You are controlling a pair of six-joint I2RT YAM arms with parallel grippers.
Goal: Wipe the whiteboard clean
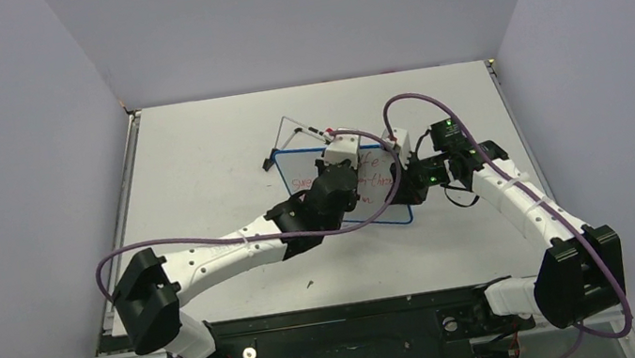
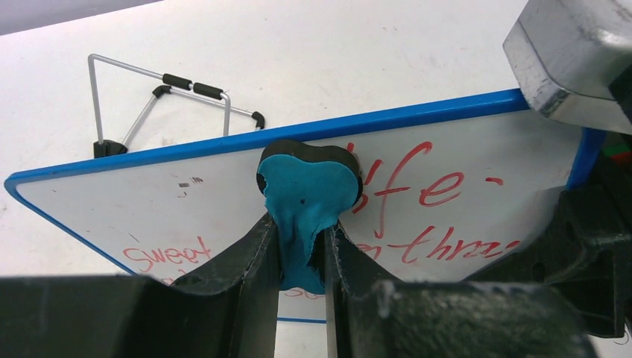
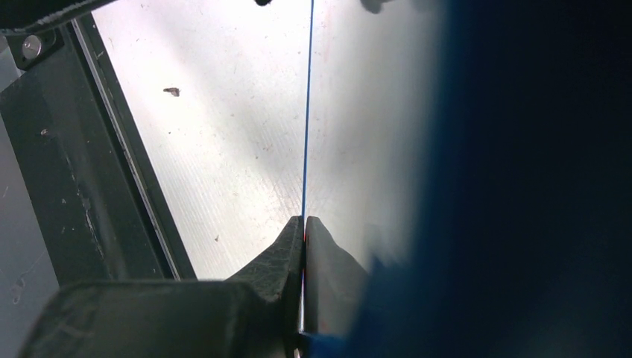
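With the right gripper (image 3: 304, 224) clamped on the whiteboard (image 2: 112, 198) edge, the left gripper (image 2: 302, 239), gripping the eraser (image 2: 307, 186), should press flat across the red writing (image 2: 417, 183).

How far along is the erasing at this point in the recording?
Done: the left gripper grips the eraser, and the right gripper pinches the whiteboard rim. In hand: the eraser rests against the board near its top rim. Left: red handwriting shows on several lines, so most wiping remains.
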